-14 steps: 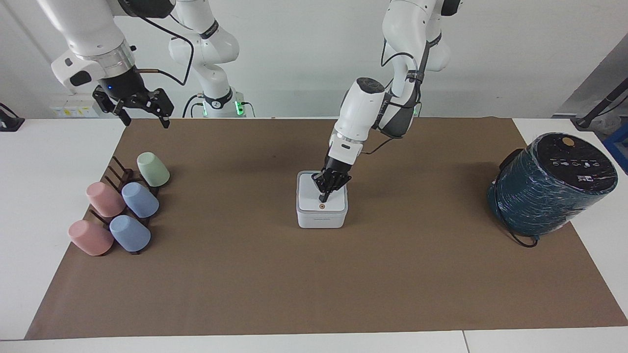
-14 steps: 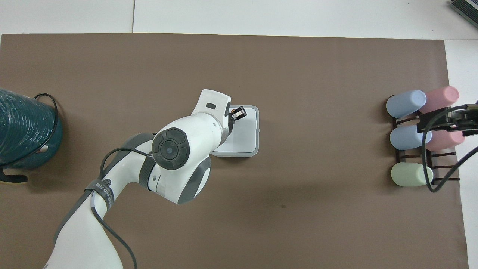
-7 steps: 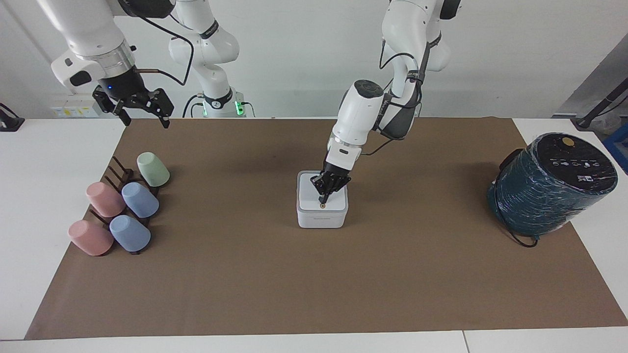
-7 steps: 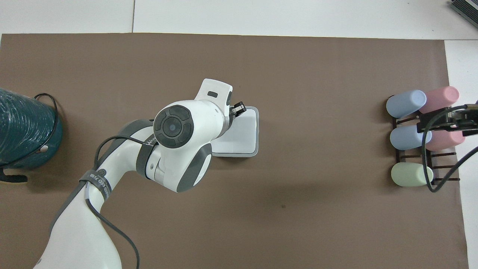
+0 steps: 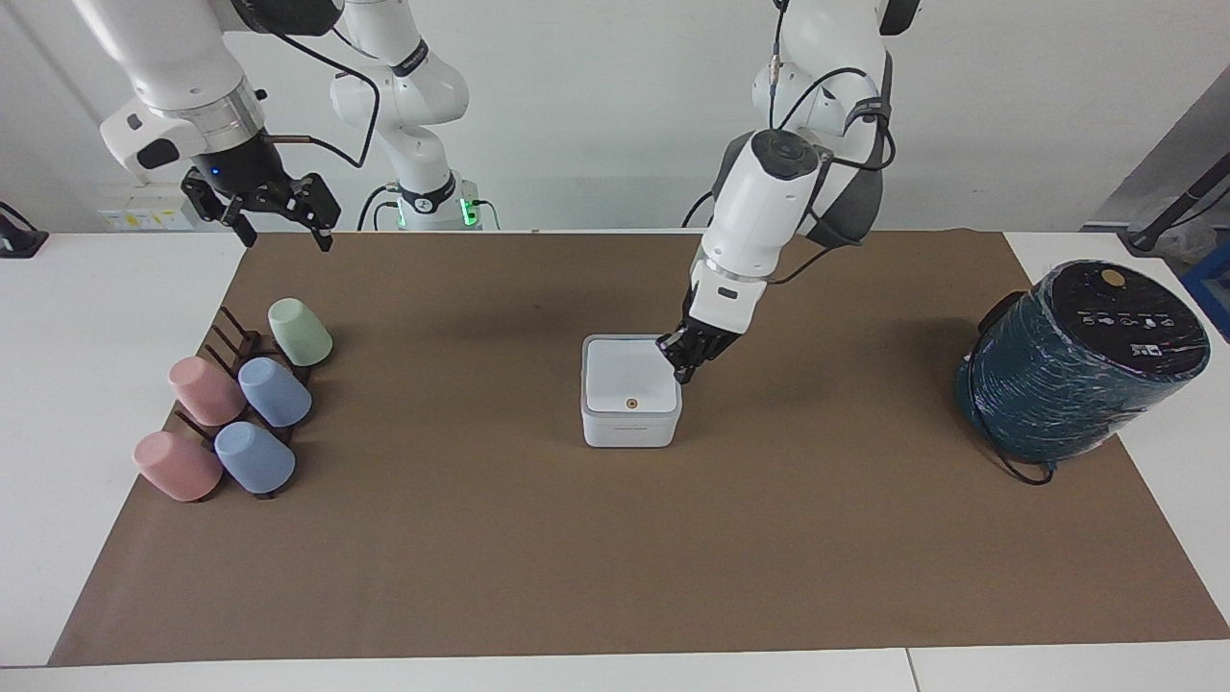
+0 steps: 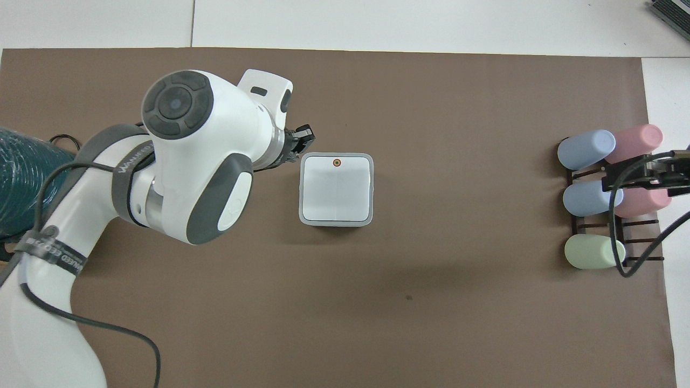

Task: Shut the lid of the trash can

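Observation:
The small white trash can [image 5: 630, 423] [image 6: 336, 222] stands in the middle of the brown mat. Its square white lid [image 5: 627, 377] [image 6: 336, 188] lies flat on top, with the orange dot [image 5: 630, 404] [image 6: 337, 162] on the edge farthest from the robots. My left gripper [image 5: 683, 373] [image 6: 305, 136] is shut and holds nothing. It hangs just off the can's corner toward the left arm's end, with a small gap to the lid in the overhead view. My right gripper [image 5: 285, 236] [image 6: 612, 179] waits open in the air over the cup rack.
A dark rack [image 5: 229, 338] [image 6: 641, 223] with several pastel cups lies at the right arm's end of the mat. A large dark teal cylinder [image 5: 1067, 384] [image 6: 21, 183] with a black top and a cable stands at the left arm's end.
My left gripper, whose shut tips were on the lid near the orange dot, has come off it and swung toward the left arm's end. Lid and right arm unchanged.

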You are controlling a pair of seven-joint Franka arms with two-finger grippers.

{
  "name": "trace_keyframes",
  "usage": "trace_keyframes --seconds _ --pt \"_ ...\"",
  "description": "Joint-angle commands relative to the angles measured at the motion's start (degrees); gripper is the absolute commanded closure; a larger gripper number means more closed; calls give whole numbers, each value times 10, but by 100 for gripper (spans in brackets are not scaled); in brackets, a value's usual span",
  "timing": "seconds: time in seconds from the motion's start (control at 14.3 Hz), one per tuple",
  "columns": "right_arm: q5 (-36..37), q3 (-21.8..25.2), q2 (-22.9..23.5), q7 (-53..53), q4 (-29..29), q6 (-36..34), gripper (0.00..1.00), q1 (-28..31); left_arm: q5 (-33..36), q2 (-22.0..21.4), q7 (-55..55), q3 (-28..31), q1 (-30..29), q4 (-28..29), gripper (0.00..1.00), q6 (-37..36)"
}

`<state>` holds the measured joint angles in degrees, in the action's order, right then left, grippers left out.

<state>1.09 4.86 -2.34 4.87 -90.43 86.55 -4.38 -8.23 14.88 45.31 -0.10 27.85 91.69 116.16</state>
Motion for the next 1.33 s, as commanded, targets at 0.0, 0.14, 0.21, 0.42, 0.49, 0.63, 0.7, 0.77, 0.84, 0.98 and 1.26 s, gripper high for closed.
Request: trace_keyframes --seconds 0.0,0.14,0.21,0.42,0.49,0.63,0.7,0.77,0.84,0.98,1.26 --pt "-10 -2 -6 2 -1 -9 0 2 1 -6 -62 -2 -34 -30 100 -85" --pt "-11 -2 -6 3 -1 -9 0 2 1 -27 -119 -2 -61 -30 100 -119" --pt "-10 -2 -6 3 -1 -9 0 3 5 -41 -150 -2 -79 -30 100 -140" --pt "-10 -2 -6 3 -1 -9 0 2 24 -86 -259 -2 -124 -27 100 -202" --pt "-11 -2 -6 3 -1 -9 0 2 25 -100 -297 -2 -139 -27 100 -226" --pt "-10 -2 -6 3 -1 -9 0 3 34 -119 -349 -2 -160 -26 100 -261" --pt "-10 -2 -6 3 -1 -9 0 3 51 -126 -363 -2 -163 -27 100 -273" --pt "-10 -2 -6 3 -1 -9 0 2 65 -132 -377 -2 -163 -23 100 -281" --pt "-11 -2 -6 3 -1 -9 0 3 79 -136 -388 -2 -163 -20 100 -292" --pt "-11 -2 -6 2 -1 -9 0 3 102 -147 -411 -2 -163 -12 100 -304" --pt "-11 -2 -6 3 -1 -9 0 2 105 -173 -452 -2 -186 11 100 -306"
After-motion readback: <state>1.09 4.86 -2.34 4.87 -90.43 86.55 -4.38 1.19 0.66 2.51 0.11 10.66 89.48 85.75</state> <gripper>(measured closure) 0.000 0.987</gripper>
